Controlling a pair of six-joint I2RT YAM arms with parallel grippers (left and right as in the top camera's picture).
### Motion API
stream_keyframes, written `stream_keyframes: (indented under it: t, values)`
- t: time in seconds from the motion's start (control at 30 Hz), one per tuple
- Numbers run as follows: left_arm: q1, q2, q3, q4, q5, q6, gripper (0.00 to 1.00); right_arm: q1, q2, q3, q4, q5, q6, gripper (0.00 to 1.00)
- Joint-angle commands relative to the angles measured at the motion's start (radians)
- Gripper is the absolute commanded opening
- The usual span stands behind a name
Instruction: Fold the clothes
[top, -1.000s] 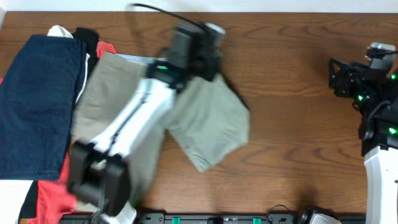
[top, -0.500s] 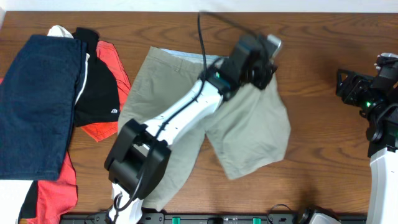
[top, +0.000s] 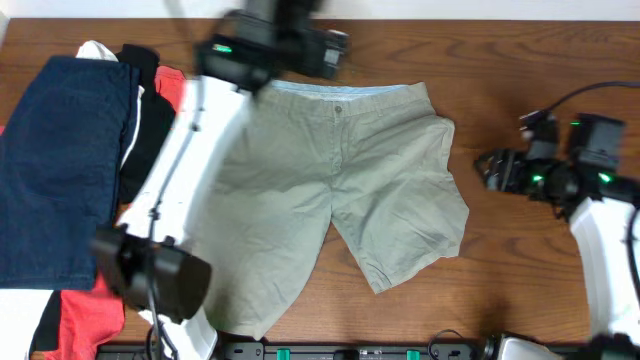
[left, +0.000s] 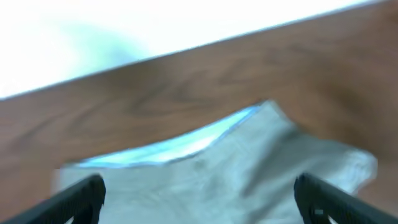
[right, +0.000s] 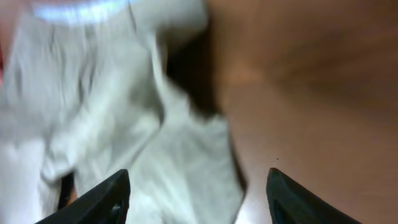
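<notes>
The khaki shorts (top: 380, 170) lie spread flat in the middle of the table, pale blue inner waistband (top: 335, 90) at the far edge and both legs pointing toward me. My left gripper (top: 335, 52) hovers above the waistband, open and empty. In the left wrist view the shorts (left: 217, 168) fill the space under the wide-apart jaws of the left gripper (left: 202, 199). My right gripper (top: 490, 170) stands open just right of the shorts' right leg. The right wrist view shows that leg's cloth (right: 99, 106) below the right gripper (right: 199, 199), with nothing held.
A navy garment (top: 60, 170) lies at the left, with a black garment (top: 150, 130) and orange-red cloth (top: 90, 310) beside and under it. The left arm (top: 190, 150) crosses over the shorts' left side. Bare wood lies between the shorts and the right arm.
The left gripper opened and let go of the shorts, then swung back toward the far left. The shorts now lie unfolded flat. The right gripper moved in toward the right leg.
</notes>
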Motion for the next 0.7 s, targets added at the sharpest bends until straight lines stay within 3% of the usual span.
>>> stream_keyframes:
  t: [0.0, 0.23, 0.67]
  values:
    - [0.082, -0.021, 0.016, -0.074, -0.010, 0.010, 0.98, 0.070, 0.063, 0.007, -0.057, 0.072, -0.031, 0.64]
    - [0.184, -0.021, 0.010, -0.172, -0.010, 0.011, 0.98, 0.187, 0.106, 0.006, -0.181, 0.319, 0.116, 0.72]
    - [0.216, -0.020, -0.007, -0.182, -0.055, 0.023, 0.98, 0.396, 0.108, -0.170, -0.082, 0.573, 0.469, 0.64]
